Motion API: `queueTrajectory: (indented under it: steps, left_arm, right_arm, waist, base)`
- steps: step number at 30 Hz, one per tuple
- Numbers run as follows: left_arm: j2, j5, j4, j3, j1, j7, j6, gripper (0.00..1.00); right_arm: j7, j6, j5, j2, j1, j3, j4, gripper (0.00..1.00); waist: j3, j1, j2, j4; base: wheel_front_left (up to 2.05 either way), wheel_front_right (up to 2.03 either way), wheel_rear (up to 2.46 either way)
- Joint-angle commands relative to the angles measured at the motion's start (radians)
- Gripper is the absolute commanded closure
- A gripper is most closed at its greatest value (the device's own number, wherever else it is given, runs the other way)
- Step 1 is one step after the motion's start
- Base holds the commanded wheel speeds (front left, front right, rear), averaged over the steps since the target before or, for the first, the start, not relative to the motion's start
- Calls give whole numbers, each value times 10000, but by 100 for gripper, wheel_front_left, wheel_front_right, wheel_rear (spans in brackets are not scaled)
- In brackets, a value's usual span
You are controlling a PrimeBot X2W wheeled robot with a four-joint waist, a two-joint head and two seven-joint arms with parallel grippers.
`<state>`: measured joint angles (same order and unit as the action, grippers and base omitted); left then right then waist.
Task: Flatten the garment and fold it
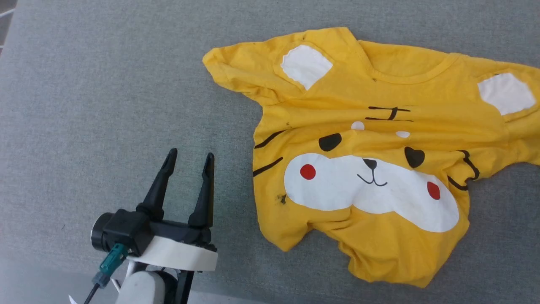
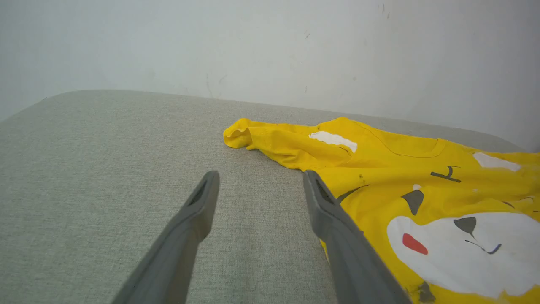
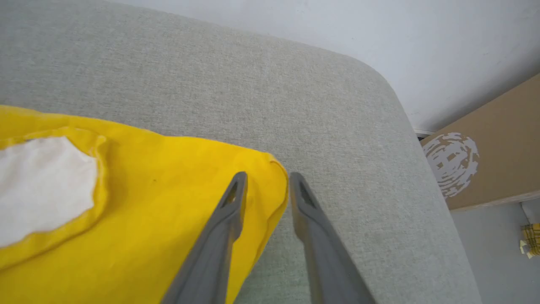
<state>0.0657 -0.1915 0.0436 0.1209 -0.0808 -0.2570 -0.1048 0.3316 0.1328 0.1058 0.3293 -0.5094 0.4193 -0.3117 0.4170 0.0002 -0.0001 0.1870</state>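
The garment (image 1: pixel 379 97) is a bright yellow T-shirt lying face up on the grey table, tiger face showing, with its hem bunched and wrinkled toward me. My left gripper (image 1: pixel 190 156) hovers open over bare cloth to the left of the shirt, nothing between its fingers. In the left wrist view the left gripper (image 2: pixel 260 175) points past the garment (image 2: pixel 379 169) toward its near sleeve. In the right wrist view my right gripper (image 3: pixel 268 175) stands with its fingers apart astride the edge of the garment's (image 3: pixel 160 202) far sleeve; the left finger lies over the yellow fabric, the right over the table.
The grey padded table (image 1: pixel 105 84) stretches wide to the left of the shirt. A pale wall (image 2: pixel 270 42) rises behind it. Beyond the table's rounded right corner (image 3: pixel 379 80) stands a brown cardboard box (image 3: pixel 485 156) on the floor.
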Motion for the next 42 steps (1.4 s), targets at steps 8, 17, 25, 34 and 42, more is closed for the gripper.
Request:
queueTrajectory:
  steps: [8,17,25,34,42]
  left_arm:
    - [-84,150,-93,-167,23,-47,-18,0]
    - [-104,139,-186,-125,178,-47,-39,0]
    - [-123,62,-211,-66,347,-47,-42,0]
    - [-139,-37,-317,67,392,-47,-57,0]
    - [-147,-127,-339,115,368,-47,-1,0]
  right_arm:
    - [14,-21,-747,-283,-453,-1306,878,0]
    - [2317,-21,-3148,-628,437,-4145,3342,0]
    - [4334,-21,-4317,-81,2014,-6503,4808,0]
    - [4274,-21,-4318,228,2748,-7943,3756,0]
    - [3495,-21,-3588,108,2453,-8272,1705,56]
  waist:
    - [-615,-2,1,-362]
    - [-1088,-2,1,-404]
    - [-1389,-2,1,-55]
    - [-1594,-2,1,419]
    - [-1615,-2,1,759]
  base:
    - [0,0,0]
    - [0,0,0]
    - [0,0,0]
    - [0,0,0]
    - [0,0,0]
